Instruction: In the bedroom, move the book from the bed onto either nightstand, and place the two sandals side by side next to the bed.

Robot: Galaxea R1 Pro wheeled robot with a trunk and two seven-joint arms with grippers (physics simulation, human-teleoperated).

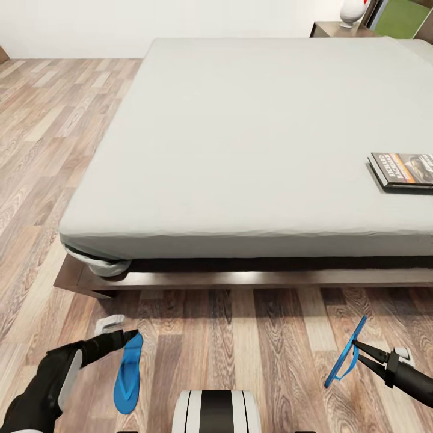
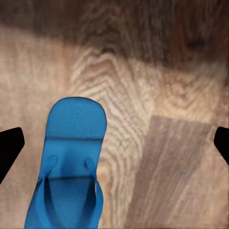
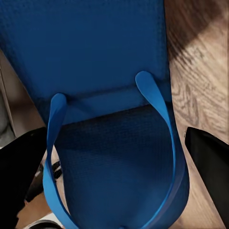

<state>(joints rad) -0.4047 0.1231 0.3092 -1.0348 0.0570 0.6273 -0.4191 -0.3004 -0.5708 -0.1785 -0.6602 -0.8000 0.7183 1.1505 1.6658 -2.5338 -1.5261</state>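
One blue sandal (image 1: pixel 128 374) lies flat on the plank floor in front of the bed (image 1: pixel 240 132). My left gripper (image 1: pixel 129 334) hovers just over its heel end. In the left wrist view this sandal (image 2: pixel 71 167) sits apart from the fingertips (image 2: pixel 9 143) of the open left gripper (image 2: pixel 114 143). The second sandal (image 1: pixel 346 353) is raised on edge above the floor at the right, with my right gripper (image 1: pixel 356 346) shut on it. Up close, that sandal (image 3: pixel 109 95) spans the gap between the fingers (image 3: pixel 210 167). The book (image 1: pixel 403 169) lies on the mattress near its right front.
The bed's dark wooden frame (image 1: pixel 240 278) juts out low along the floor ahead. A nightstand (image 1: pixel 337 29) with a white vase stands at the far right corner beyond the bed. Open plank floor (image 1: pixel 48 150) runs along the bed's left side. My base (image 1: pixel 215 412) sits between the sandals.
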